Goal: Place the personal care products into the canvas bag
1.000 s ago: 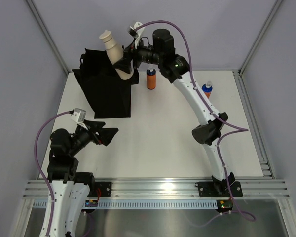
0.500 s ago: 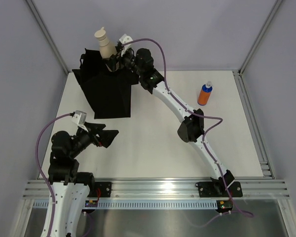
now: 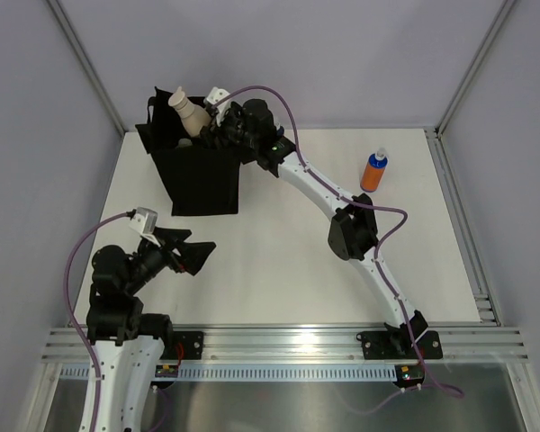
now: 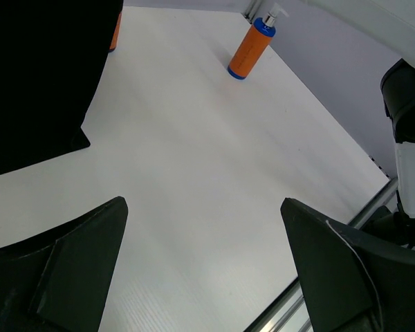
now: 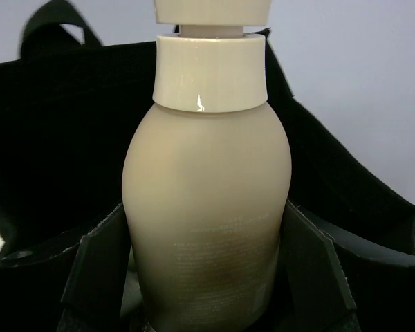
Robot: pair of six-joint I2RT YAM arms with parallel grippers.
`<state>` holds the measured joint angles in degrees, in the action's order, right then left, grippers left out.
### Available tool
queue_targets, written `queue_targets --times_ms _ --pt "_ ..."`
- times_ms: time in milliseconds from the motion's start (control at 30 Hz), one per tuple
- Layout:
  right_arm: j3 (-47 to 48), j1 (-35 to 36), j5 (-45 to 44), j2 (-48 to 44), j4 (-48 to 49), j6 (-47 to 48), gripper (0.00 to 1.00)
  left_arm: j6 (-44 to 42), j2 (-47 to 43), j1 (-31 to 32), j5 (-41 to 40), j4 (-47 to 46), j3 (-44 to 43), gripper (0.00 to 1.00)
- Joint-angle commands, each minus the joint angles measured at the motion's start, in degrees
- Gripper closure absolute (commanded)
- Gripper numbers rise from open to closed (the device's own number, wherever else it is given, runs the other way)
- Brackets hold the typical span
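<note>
Canvas bag (image 3: 201, 180) stands black and boxy at upper left. Below it the left gripper (image 3: 196, 250) hovers, jaws wide and empty. At the bag's mouth the right gripper (image 3: 212, 135) clasps the tilted beige pump bottle (image 3: 187, 115). An orange bottle (image 3: 373, 171) stands upright at right.

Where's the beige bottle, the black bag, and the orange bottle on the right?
beige bottle (image 5: 207, 228), right wrist view, middle of its body
black bag (image 3: 202, 180), top view, its front wall
orange bottle (image 3: 373, 174), top view, its orange body
</note>
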<state>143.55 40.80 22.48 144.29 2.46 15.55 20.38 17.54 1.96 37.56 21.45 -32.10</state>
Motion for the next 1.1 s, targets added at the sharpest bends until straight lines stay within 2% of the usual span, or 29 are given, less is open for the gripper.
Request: queue_targets --times_ms 0,67,233,267,300,333,733,933,1067 --pt "-0.5 1.2 4.9 -6.9 -1.7 4.5 0.36 -1.0 -2.0 -0.1 0.8 -0.2 -0.7 0.01" --pt "-0.7 1.2 4.0 -6.4 -5.4 4.4 0.24 -0.9 -3.1 -0.1 0.8 -0.4 -0.5 0.01" --pt "-0.4 1.2 2.8 -5.6 -6.9 2.3 0.14 -1.0 -3.8 -0.1 1.3 -0.4 -0.4 0.01" --pt "-0.1 1.3 2.7 -5.6 -6.9 1.8 0.11 -1.0 -3.8 -0.1 1.4 -0.4 -0.3 0.01" --pt "0.1 1.3 2.6 -5.6 -7.0 0.9 0.02 -0.9 -4.0 -0.1 1.3 -0.4 -0.2 0.01" --pt "0.1 1.4 2.4 -5.7 -6.9 0.6 0.01 -0.8 -4.2 -0.1 1.3 -0.5 -0.2 0.01" --pt "0.0 1.5 3.0 -7.9 -6.2 -5.4 0.01 -0.9 -4.3 -0.1 0.7 -0.4 -0.2 0.01" --pt "4.1 -0.3 15.1 -12.9 -10.5 -8.3 0.01 -0.6 -3.2 -0.1 -1.7 0.1 -0.7 0.01" --pt "7.2 -2.7 23.6 -17.5 -16.2 -11.2 0.00 4.8 -0.8 -0.1 -7.9 -1.7 -1.7 0.01"
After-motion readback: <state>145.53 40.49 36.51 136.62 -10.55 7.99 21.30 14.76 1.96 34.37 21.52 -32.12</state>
